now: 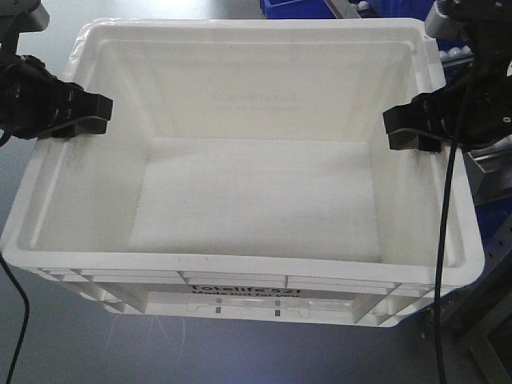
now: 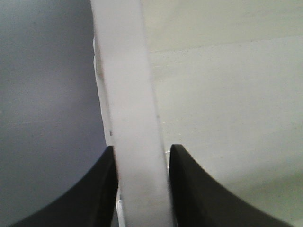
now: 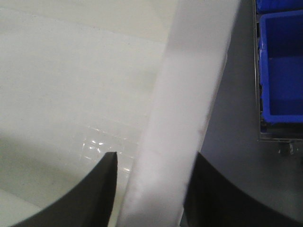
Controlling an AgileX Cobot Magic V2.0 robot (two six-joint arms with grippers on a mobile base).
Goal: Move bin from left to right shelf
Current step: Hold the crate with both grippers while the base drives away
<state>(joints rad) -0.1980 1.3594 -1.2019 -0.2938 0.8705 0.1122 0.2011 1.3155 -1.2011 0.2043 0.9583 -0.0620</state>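
Bin (image 1: 256,200) between both arms, apparently clear of floor. Left gripper (image 1: 90,114) clamped on bin's left rim, right gripper (image 1: 408,128) on bin's right rim. Risk: uneven arm motion, rim slips, bin tilts or drops. Blue bins (image 3: 281,61) near bin's right side: possible collision.

The front-facing camera is looking steeply down into the whole bin (image 1: 256,88) from above its printed side. The wrist cameras are peering close-up along the bin's left and right rims, both of which are also showing in the front view.
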